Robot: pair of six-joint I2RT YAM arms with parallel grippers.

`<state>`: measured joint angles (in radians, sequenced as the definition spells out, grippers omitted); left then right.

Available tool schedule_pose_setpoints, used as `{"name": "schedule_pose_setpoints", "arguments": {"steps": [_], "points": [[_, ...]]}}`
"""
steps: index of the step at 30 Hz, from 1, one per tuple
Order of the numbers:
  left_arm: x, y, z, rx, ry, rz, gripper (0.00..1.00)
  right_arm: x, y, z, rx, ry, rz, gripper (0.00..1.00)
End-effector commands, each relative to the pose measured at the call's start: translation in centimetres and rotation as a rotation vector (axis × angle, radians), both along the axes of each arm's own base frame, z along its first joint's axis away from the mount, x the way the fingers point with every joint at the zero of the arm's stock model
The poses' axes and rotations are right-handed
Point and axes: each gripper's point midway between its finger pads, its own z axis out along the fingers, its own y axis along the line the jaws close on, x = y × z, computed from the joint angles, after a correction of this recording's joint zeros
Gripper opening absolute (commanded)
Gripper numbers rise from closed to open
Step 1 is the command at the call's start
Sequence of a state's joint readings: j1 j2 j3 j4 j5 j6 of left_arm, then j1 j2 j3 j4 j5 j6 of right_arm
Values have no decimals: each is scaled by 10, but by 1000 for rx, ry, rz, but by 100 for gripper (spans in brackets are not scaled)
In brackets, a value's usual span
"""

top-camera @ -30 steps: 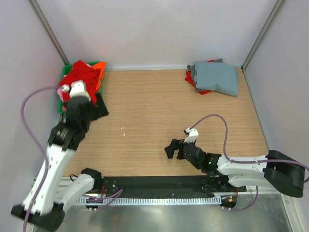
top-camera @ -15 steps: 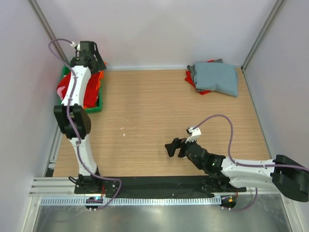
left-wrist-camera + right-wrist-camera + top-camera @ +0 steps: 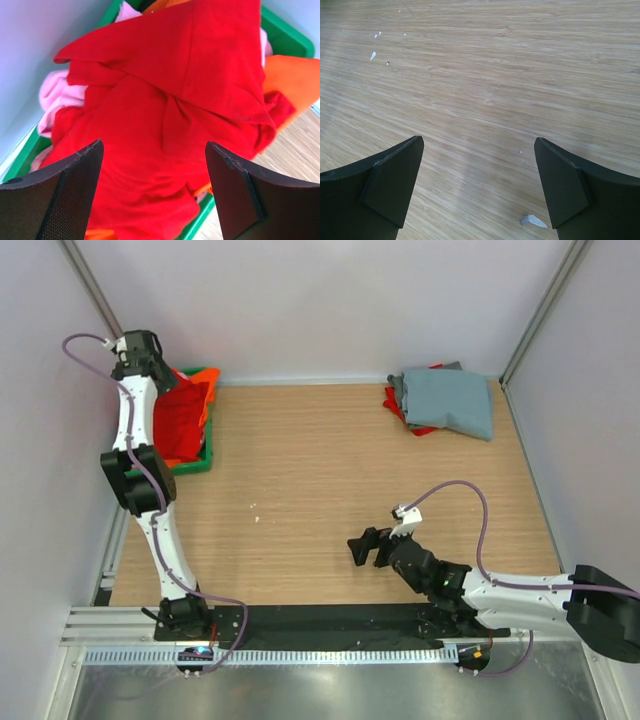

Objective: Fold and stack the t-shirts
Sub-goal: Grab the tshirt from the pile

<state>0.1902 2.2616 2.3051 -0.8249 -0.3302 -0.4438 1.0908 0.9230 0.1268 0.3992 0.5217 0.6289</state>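
where the pale wood table [image 3: 320, 470] is closed in by plain white walls [image 3: 330, 300], a crumpled bright red t-shirt [image 3: 165, 100] is heaped over a pink shirt [image 3: 52, 100] and an orange shirt [image 3: 295, 80] in the green bin [image 3: 287, 32] at the far left, no long axis being discernible. a folded grey-blue t-shirt [image 3: 455, 400] is laid on a red shirt [image 3: 396, 405] at the far right, its long axis running left to right. the left gripper [image 3: 152, 150] is spread, empty, over the heap; the right gripper [image 3: 477, 142] is spread above bare wood, near the middle.
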Motion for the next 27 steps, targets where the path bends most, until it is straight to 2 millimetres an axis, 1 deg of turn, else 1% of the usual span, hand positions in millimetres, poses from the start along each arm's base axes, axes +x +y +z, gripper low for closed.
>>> {"name": "schedule_pose_setpoints", "arguments": {"steps": [1, 3, 7, 8, 9, 11, 13, 14, 15, 16, 17, 18, 19, 21, 22, 23, 24, 25, 26, 27], "points": [[20, -7, -2, -17, -52, -20, 83, 11, 2, 21, 59, -59, -43, 100], [26, -7, -9, -19, -56, -19, 82, 11, 1, 21, 60, -58, -43, 100], [37, -7, -13, -25, -89, -28, 81, 12, 1, 20, 61, -55, -42, 100], [42, -8, -11, -25, -110, -35, 81, 12, 1, 21, 63, -56, -42, 100], [44, -8, -14, -29, -110, -39, 79, 13, 1, 21, 61, -55, -45, 100], [51, -9, -15, -33, -125, -51, 75, 13, 1, 20, 60, -52, -48, 100], [56, -10, -20, -38, -129, -58, 67, 13, 1, 20, 60, -52, -46, 100], [59, -11, -19, -41, -140, -67, 62, 13, 1, 20, 59, -51, -46, 100], [60, -12, -21, -45, -142, -72, 49, 14, 1, 20, 60, -52, -48, 100], [62, -13, -20, -46, -147, -76, 39, 14, 0, 19, 60, -50, -51, 100], [64, -15, -20, -53, -153, -83, 17, 15, 0, 20, 62, -51, -53, 100], [65, -16, -18, -56, -157, -88, 2, 15, 1, 20, 61, -49, -50, 100], [64, -18, -15, -61, -163, -91, 0, 16, 0, 20, 61, -49, -55, 100], [62, -23, 6, -55, -193, -98, 0, 16, 0, 20, 60, -49, -56, 100], [61, -32, 13, -48, -200, -111, 0, 17, 0, 20, 61, -49, -56, 100], [56, -34, 40, -23, -234, -114, 0, 17, -1, 20, 60, -49, -58, 100], [51, -38, 49, -13, -243, -114, 0, 17, -1, 20, 61, -48, -61, 100], [47, -50, 66, -9, -264, -131, 0, 17, -1, 20, 58, -49, -61, 100], [36, -57, 102, 0, -320, -137, 0, 18, -1, 20, 58, -49, -62, 100], [28, -64, 116, -7, -343, -141, 0, 17, -1, 20, 59, -46, -62, 100]]}}
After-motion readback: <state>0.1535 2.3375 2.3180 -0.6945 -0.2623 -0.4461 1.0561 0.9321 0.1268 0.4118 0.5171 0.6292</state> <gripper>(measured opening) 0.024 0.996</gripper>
